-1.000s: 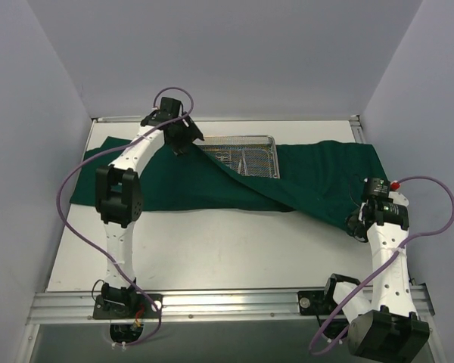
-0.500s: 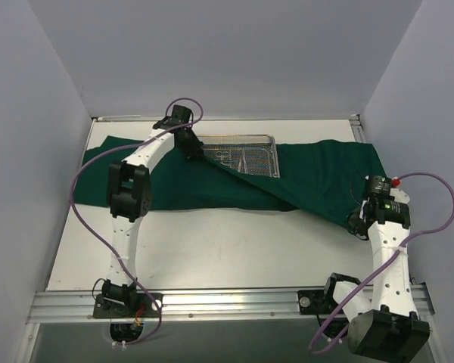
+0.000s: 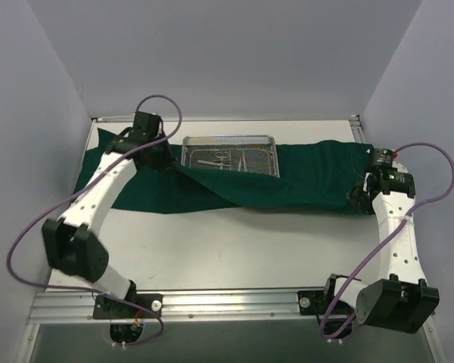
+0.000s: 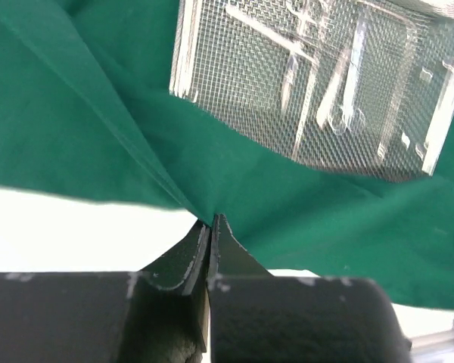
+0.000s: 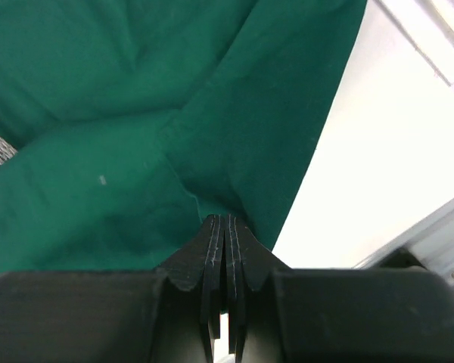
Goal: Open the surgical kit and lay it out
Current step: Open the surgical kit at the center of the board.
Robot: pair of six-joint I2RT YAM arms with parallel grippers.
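One white table (image 3: 234,249) carried everything, and one dark green cloth (image 3: 318,178) lay across its far half, spreading out to the left and right of the tray and under it, with a fold running diagonally over the near edge of the tray. Two white and black arms reached over the table: the left arm (image 3: 98,197) ended just left of the tray, and the right arm (image 3: 393,234) ended well to the right of it, at the cloth's right end. Each arm trailed one purple cable. One rectangular silver wire-mesh tray (image 3: 228,139) sat on the cloth, its near edge covered by the raised fold. The left gripper (image 4: 213,223) had its fingers pressed together on a pinch of cloth just beside the tray's near left corner, the fabric drawn up into creases at the tips. The right gripper (image 5: 225,221) was likewise clamped on a bunched fold of cloth, far from the tray and near the table's right edge. Several slim silver instruments (image 4: 340,98) lay inside the tray, one with ring handles; their exact count could not be told.
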